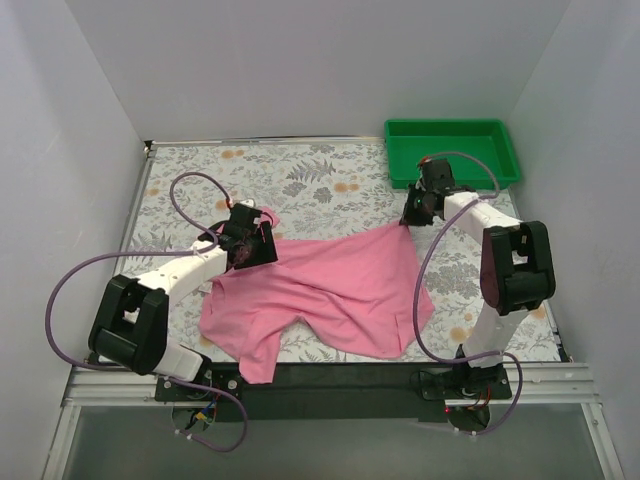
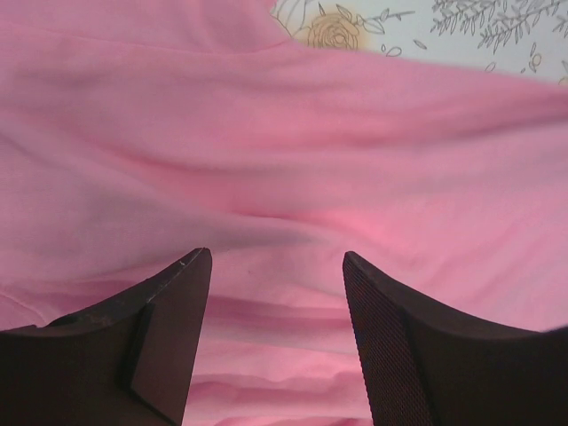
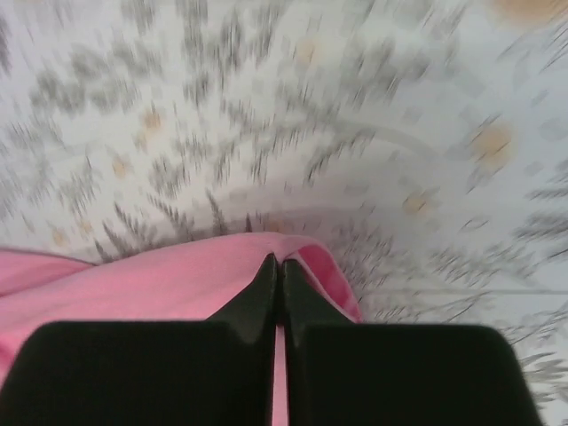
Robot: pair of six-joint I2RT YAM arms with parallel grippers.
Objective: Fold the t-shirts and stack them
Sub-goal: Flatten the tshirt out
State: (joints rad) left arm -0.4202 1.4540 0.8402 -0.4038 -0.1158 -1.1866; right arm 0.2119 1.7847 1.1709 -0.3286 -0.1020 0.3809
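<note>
- Pink and thin, the t-shirt [image 1: 330, 290] lies rumpled across the middle of the flowered surface [image 1: 300, 175]. One sleeve trails toward the near edge, and the shirt is well apart from the green tray [image 1: 455, 155] in the far right corner.
- Spreading seems to be the step in hand: the garment is not yet flat, and no fold shows.
- Right tool [image 3: 277, 262] is clenched, its tips pressed together at the shirt's far right corner. The cloth rises to a point there, so it looks to be pinching the hem, though that view is blurred.
- Left tool [image 2: 275, 266] is released, its jaws apart just above the cloth at the far left end, gripping nothing.
- Next, the left tool likely needs to drop and pinch its corner, so both ends can be drawn apart and the wrinkles pulled out.
- Cloth is soft, matte and limp, creased in long shallow waves.
- Tray is rigid glossy plastic, rectangular with raised walls.
- Tool fingers [image 2: 390, 355] are black, one face finely ribbed.
</note>
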